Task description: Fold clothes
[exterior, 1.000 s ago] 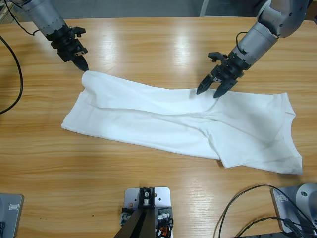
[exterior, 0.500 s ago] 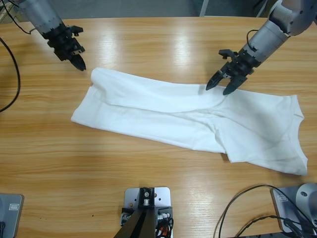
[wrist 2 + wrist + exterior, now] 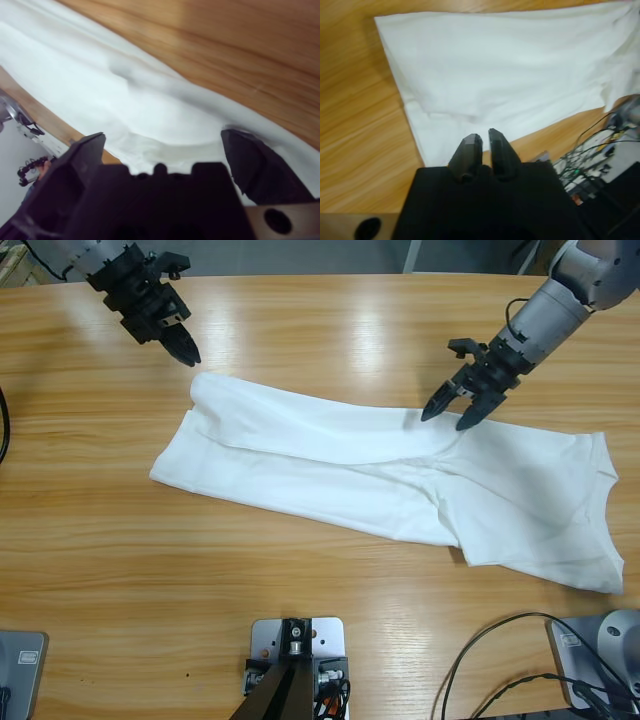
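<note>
The clothes are one white T-shirt (image 3: pixel 350 480), lying folded lengthwise in a long slanted band across the table's middle. My left gripper (image 3: pixel 188 352) hovers just beyond the shirt's upper left corner, slightly open and holding nothing. In the left wrist view its jaws (image 3: pixel 481 136) stand a little apart over the shirt (image 3: pixel 510 65). My right gripper (image 3: pixel 447 418) is open, and its jaws straddle the raised far edge of the cloth right of the middle. The right wrist view shows the spread jaws (image 3: pixel 165 145) with the white fold (image 3: pixel 100 85) below them.
The wooden table (image 3: pixel 330 330) is bare behind the shirt and in front of it. Black cables (image 3: pixel 490 680) loop at the bottom right, and another cable (image 3: pixel 5 430) runs along the left edge. Wires and gear (image 3: pixel 600 150) lie past the table's near edge.
The shirt has slid to the right across the table. My right gripper moved right with it. My left gripper came off the shirt's corner and moved up and right.
</note>
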Motion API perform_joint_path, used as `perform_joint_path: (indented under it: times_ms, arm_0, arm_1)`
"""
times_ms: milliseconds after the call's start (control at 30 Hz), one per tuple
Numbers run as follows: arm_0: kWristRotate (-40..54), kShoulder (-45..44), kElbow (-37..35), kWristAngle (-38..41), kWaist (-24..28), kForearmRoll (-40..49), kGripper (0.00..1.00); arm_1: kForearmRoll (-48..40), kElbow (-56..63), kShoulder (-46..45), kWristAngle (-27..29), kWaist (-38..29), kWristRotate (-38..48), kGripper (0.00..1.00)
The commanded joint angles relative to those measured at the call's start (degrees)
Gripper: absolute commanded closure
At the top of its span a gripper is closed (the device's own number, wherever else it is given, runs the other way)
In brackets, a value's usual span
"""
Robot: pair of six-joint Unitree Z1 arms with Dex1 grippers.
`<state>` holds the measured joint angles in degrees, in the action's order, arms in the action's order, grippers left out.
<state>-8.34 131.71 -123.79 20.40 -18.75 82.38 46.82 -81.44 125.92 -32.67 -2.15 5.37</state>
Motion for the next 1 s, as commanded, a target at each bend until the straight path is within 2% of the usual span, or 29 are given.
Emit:
perform_joint_path:
  times_ms: [33, 300, 533, 667, 733, 800, 1000]
  arm_0:
    - [-3.0, 3.9, 8.6, 2.3, 3.2, -7.1, 0.115]
    - [-3.8, 4.1, 16.0, 2.4, 4.1, -11.8, 0.115]
    - [-4.0, 4.2, 16.0, 2.5, 4.3, -13.7, 0.115]
    - [-4.6, 5.5, 14.9, 3.3, 3.7, -14.6, 0.147]
    - [-4.9, 6.0, 14.7, 4.0, 3.3, -14.9, 0.228]
    - [-5.3, 6.5, 14.2, 4.5, 3.0, -15.3, 0.254]
    - [-6.0, 8.7, 8.0, 5.0, 2.7, -15.1, 0.257]
  arm_1:
    - [1.1, 2.8, 0.4, 0.7, 1.0, -2.1, 0.0]
    - [1.2, 2.9, -0.7, 0.7, 1.0, -2.2, 0.0]
    - [1.1, 3.5, -1.5, 0.7, 1.0, -2.2, 0.0]
    - [0.7, 4.1, -2.3, 0.7, 1.0, -2.4, 0.0]
    - [0.6, 4.3, -2.3, 0.8, 1.0, -2.4, 0.0]
    - [0.6, 4.4, -2.4, 0.7, 1.0, -2.4, 0.0]
    - [0.3, 5.1, -2.8, 0.5, 1.0, -2.6, 0.0]
